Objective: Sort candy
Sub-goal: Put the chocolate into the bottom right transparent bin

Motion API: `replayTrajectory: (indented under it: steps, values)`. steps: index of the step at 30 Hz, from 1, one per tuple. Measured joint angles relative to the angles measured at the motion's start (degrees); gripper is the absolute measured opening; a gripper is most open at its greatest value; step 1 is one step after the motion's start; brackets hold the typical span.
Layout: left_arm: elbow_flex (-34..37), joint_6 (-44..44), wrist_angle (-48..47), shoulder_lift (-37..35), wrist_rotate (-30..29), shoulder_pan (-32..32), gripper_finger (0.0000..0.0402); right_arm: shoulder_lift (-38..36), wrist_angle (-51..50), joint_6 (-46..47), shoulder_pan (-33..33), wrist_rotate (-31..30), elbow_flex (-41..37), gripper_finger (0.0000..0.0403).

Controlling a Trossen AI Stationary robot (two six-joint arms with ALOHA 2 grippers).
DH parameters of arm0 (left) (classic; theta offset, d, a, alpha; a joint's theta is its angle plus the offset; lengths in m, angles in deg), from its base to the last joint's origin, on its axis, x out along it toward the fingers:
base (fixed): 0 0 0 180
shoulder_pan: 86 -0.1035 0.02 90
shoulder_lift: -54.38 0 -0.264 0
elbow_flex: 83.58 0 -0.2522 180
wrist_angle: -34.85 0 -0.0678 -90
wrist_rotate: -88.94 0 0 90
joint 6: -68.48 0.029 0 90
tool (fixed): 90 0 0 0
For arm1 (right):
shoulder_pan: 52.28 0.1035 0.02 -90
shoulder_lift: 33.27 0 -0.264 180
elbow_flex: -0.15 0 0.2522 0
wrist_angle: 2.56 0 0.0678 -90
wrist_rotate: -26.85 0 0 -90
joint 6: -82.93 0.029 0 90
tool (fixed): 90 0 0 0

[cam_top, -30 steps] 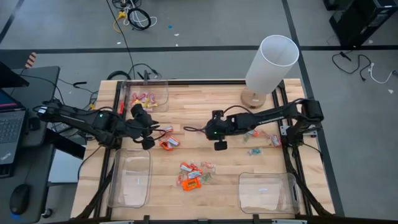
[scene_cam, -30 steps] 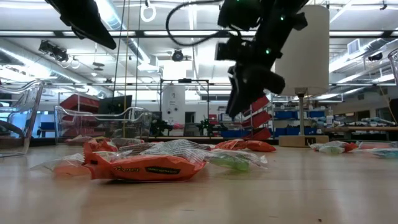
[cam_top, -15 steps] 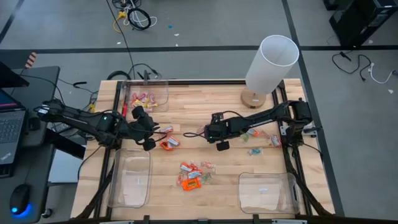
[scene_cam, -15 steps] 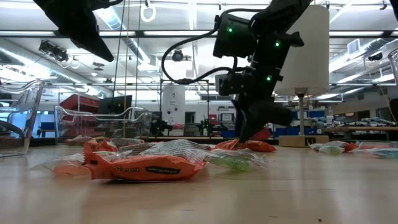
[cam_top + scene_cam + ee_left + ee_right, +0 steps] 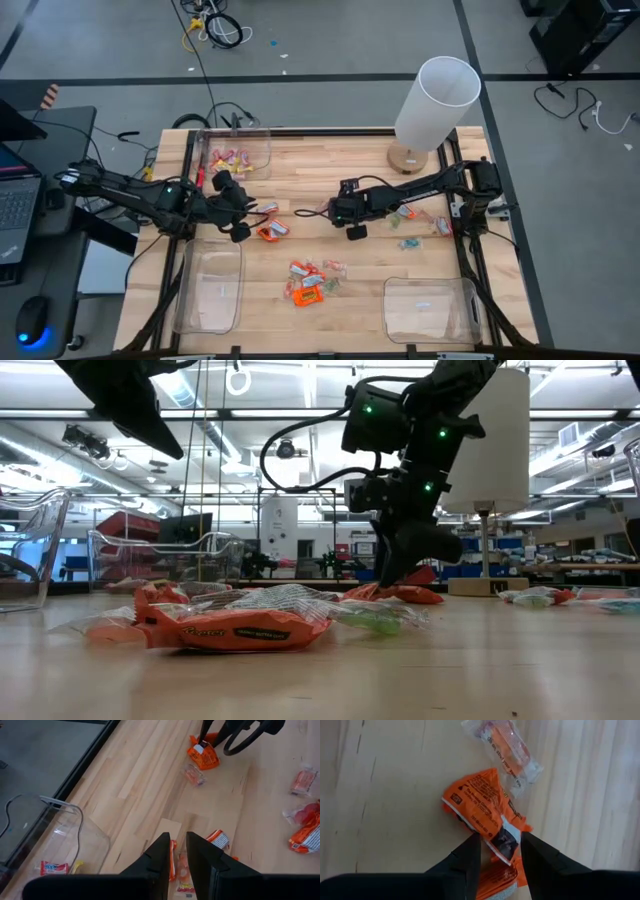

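Observation:
Wrapped candy lies loose on the wooden table. One orange candy [image 5: 485, 815] lies under my right gripper [image 5: 500, 840], which is open. Its fingers reach down either side of that candy's end in the low view, right gripper [image 5: 400, 572], orange candy [image 5: 400, 595]. A clear-wrapped pale candy [image 5: 507, 745] lies just beyond. My left gripper [image 5: 245, 215] hovers high over the table's left. Orange and pink candies [image 5: 182, 870] show past it; I cannot tell whether it holds one. My right gripper's open fingers [image 5: 470, 852] stand on either side of the orange candy's dark-and-white end [image 5: 504, 842]. They come from above, slanting down. The candy lies flat on the table. I cannot tell whether the fingers touch it.
A far-left clear bin [image 5: 235, 155] holds pink and yellow candy. Two more clear bins [image 5: 208, 285] [image 5: 428, 308] stand at the near edge. A candy heap [image 5: 312, 280] lies mid-table and more candy [image 5: 415, 225] at the right. A white cylinder [image 5: 435, 100] stands far right.
My right gripper has come down from well above the table until its fingertips are at the orange candy, tipping a little steeper as it sank. The candy has stayed where it was.

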Motion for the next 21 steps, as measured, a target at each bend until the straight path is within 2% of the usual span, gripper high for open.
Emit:
replayTrajectory:
  steps: [5, 13, 21]
  values:
    - [0.00, 0.00, -0.01, 0.00, 0.00, 0.00, 0.0066, 0.00, 0.27, -0.13, -0.08, 1.49, -0.08, 0.0093]
    - [0.00, -0.02, -0.06, 0.00, 0.05, 0.00, 0.0067, 0.00, 1.97, -0.45, -0.15, 2.82, -1.66, 0.0008]
    - [0.00, -0.03, -0.06, 0.00, 0.07, 0.00, 0.0067, -0.11, 2.08, 0.52, -0.13, 2.67, -1.66, 0.0001]
